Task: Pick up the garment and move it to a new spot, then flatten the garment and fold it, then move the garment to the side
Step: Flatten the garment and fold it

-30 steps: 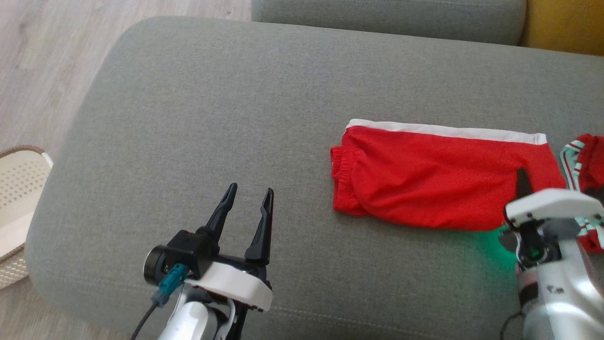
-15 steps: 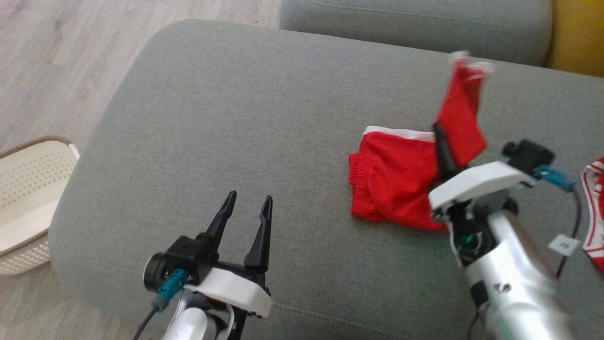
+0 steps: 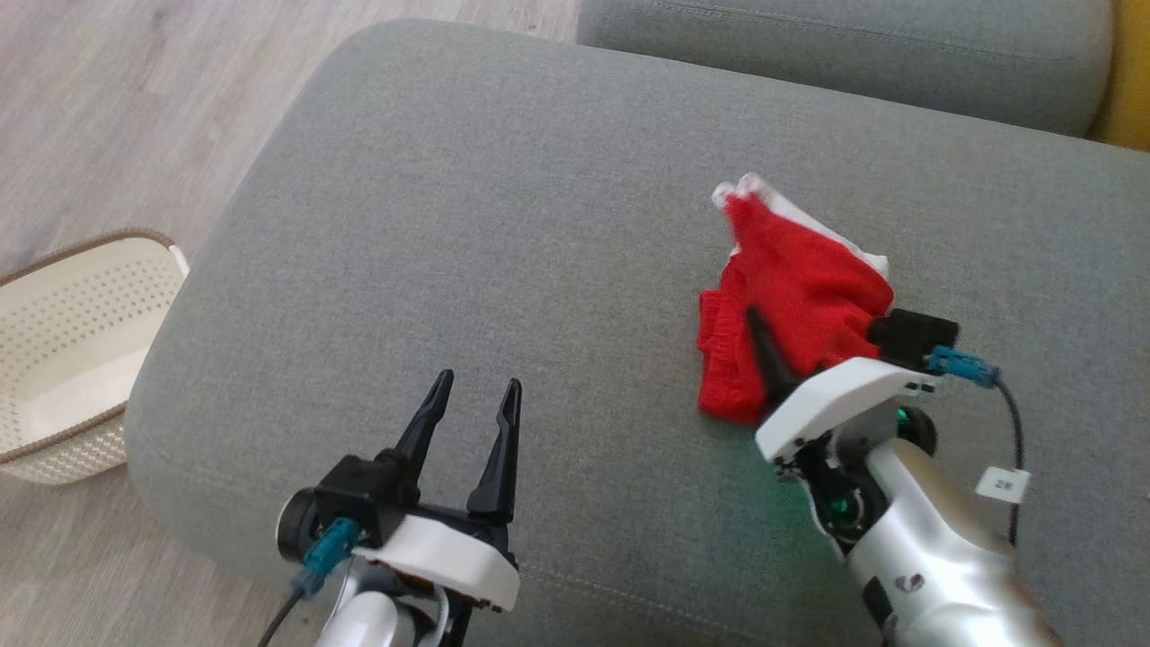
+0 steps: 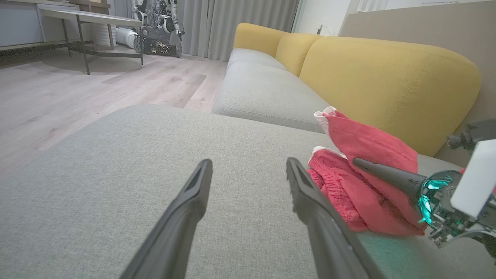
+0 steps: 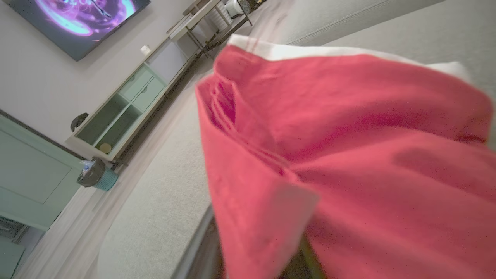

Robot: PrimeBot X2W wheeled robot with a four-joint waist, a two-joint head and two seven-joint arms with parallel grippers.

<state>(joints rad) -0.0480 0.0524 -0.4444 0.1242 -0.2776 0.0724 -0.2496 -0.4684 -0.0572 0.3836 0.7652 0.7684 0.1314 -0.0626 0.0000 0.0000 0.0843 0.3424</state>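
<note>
**Head view.** Red garment (image 3: 795,288) w/ white waistband lies bunched on the right half of the grey sofa cushion (image 3: 494,225). One layer is turned back over the rest and rises to a white-edged peak at the far end.

- **R hand** (image 3: 755,322): clenched on the garment's near part. One dark finger lies across the red cloth; the other is hidden by it.
- **L hand** (image 3: 477,385): released, fingers apart w/ nothing between them, over the cushion's near edge and well apart from the garment.
- Cream perforated basket (image 3: 63,359) stands on the wood floor (image 3: 108,108) at far left, beside the cushion.

**L wrist view.** Garment sits to the right of the L hand's fingers, in front of the yellow backrest (image 4: 387,77). The R hand's visible finger rests against the cloth.

**R wrist view.** Red cloth drapes close over the R hand and hides its fingers; white band runs along the top edge.
</note>
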